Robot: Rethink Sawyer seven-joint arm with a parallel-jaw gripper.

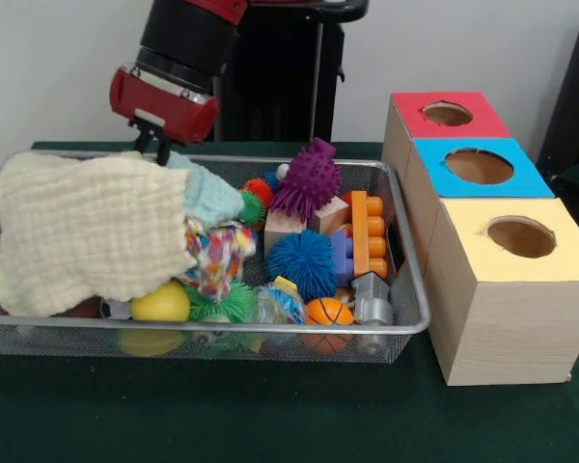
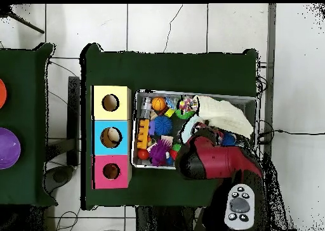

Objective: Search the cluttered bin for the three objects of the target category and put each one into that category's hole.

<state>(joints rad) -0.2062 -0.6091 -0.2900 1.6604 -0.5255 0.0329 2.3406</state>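
The wire mesh bin [image 1: 410, 326] holds many toys and also shows in the overhead view [image 2: 190, 94]. My gripper [image 1: 154, 147] hangs over the bin's far left part. It is shut on the top edge of a large cream cloth [image 1: 87, 231], which drapes over the left half of the bin. In the overhead view the red arm [image 2: 212, 160] hides the gripper, and the cream cloth [image 2: 223, 114] spreads out from it. The red-topped box's hole [image 1: 448, 114] is farthest back on the right, apart from the gripper; it also shows in the overhead view [image 2: 111, 171].
A blue-topped box [image 1: 479, 166] and a yellow-topped box [image 1: 521, 236] stand in a row with the red one. In the bin lie a purple spiky toy [image 1: 307, 178], a blue spiky ball [image 1: 302, 262], an orange ball [image 1: 328, 311], a yellow ball [image 1: 160, 303], orange bricks [image 1: 367, 231] and a light blue cloth [image 1: 210, 196].
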